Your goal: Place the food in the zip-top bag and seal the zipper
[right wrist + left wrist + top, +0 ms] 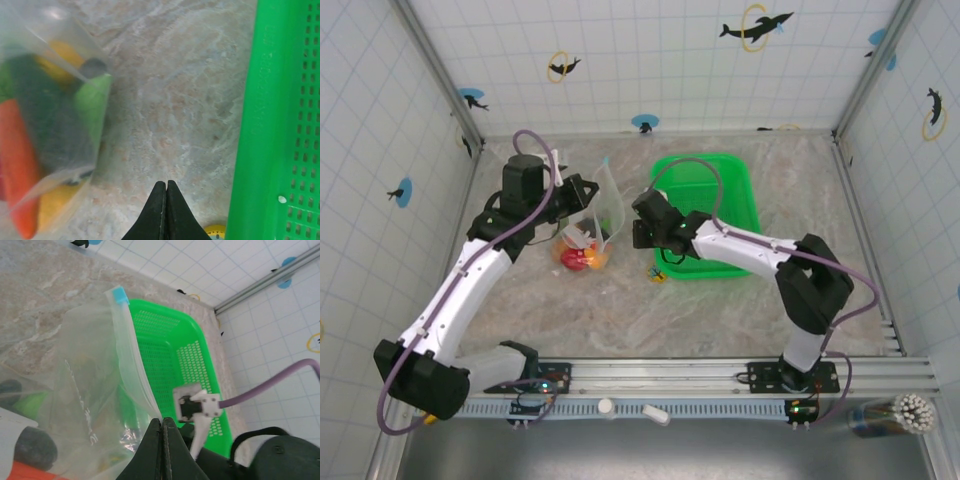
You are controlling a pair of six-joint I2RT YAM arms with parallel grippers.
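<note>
The zip-top bag [600, 215] stands between the arms, transparent, with its zipper [131, 347] running up to a blue tab. My left gripper [162, 420] is shut on the near end of that strip, and from above it [590, 192] sits at the bag's upper edge. The food [582, 257] lies inside the bag: an orange carrot [17, 160], a dark eggplant [45, 130], a green cucumber [92, 100] and yellow fruit [60, 55]. My right gripper [166, 184] is shut on nothing, over bare table right of the bag [50, 125]; from above it [640, 235] is between bag and basket.
A bright green mesh basket [732, 195] stands right of the bag, its rim [250, 125] close beside my right fingers. A tiny yellow trinket [660, 275] lies on the table at the basket's near left corner. Tiled walls enclose the table.
</note>
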